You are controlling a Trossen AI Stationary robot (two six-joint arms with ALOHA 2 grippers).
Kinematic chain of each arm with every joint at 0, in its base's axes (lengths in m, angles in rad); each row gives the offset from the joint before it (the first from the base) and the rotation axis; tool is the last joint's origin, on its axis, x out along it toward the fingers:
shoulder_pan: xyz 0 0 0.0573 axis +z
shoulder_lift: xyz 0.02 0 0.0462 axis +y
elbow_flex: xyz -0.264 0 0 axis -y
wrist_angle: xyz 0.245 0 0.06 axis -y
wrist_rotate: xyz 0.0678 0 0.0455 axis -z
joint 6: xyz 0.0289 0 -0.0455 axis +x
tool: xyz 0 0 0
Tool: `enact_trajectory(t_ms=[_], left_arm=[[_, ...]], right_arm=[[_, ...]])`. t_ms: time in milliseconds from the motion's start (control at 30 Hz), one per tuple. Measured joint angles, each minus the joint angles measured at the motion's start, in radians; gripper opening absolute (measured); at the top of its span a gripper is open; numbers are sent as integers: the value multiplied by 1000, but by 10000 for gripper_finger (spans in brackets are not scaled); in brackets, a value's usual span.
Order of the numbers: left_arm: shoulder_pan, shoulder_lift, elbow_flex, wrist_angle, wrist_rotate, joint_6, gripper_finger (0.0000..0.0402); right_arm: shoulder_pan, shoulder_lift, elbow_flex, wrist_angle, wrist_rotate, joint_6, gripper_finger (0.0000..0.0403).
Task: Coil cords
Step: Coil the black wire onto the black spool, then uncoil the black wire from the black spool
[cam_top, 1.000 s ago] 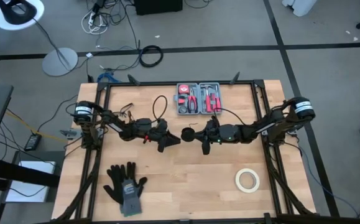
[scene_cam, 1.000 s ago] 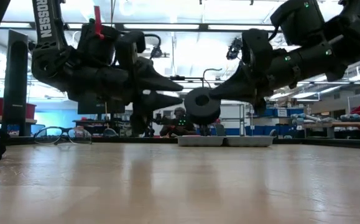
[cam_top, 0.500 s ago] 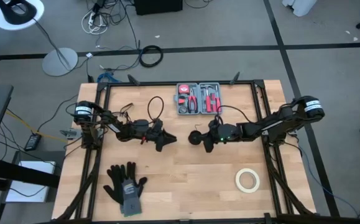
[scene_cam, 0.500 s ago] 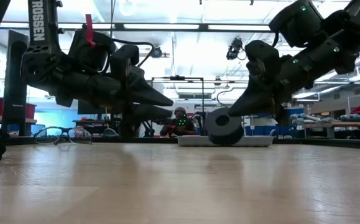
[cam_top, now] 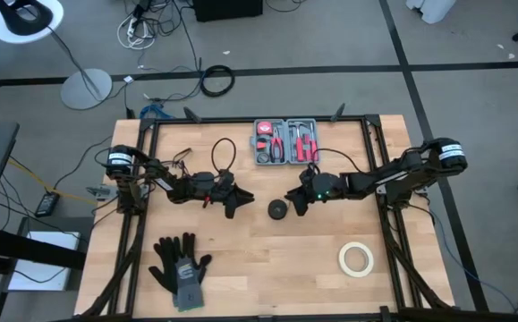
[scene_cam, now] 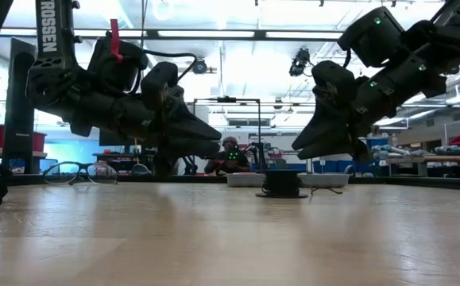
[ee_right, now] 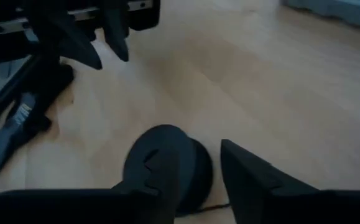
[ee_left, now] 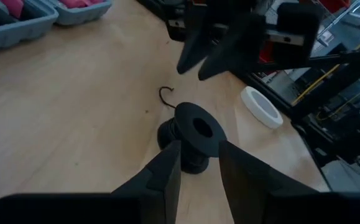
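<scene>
My right gripper (cam_top: 296, 200) hangs just above the table with its fingers spread and empty, right beside the black puck (cam_top: 277, 210), a small spool-shaped disc standing flat on the wood mid-table with a thin wire (ee_left: 165, 93) curling from it. Half a second ago I had that puck pinched in the air; now it rests free. My left gripper (cam_top: 241, 199) hovers nearby, fingers slightly parted, empty.
</scene>
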Motion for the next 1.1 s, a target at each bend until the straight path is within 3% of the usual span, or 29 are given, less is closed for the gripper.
enact_trajectory(t_ms=[300, 433, 567, 733, 933, 1100], left_arm=[[-1, -16, 0, 2, -23, 95, 75], [-1, -83, 0, -35, -56, 171, 64], [-1, -194, 0, -178, -124, 248, 54], [-19, -349, 0, -395, -225, 352, 44], [-66, -498, 0, -551, -341, 407, 42], [-119, -554, 0, -622, -388, 405, 42]], right_arm=[[-43, -196, 0, -289, -31, -86, 125], [-42, -294, 0, -365, -9, -163, 125], [-38, -361, 0, -414, 25, -251, 125], [-24, -379, 0, -461, 30, -378, 123], [0, -379, 0, -501, 40, -391, 119], [58, -381, 0, -504, 111, -390, 113]])
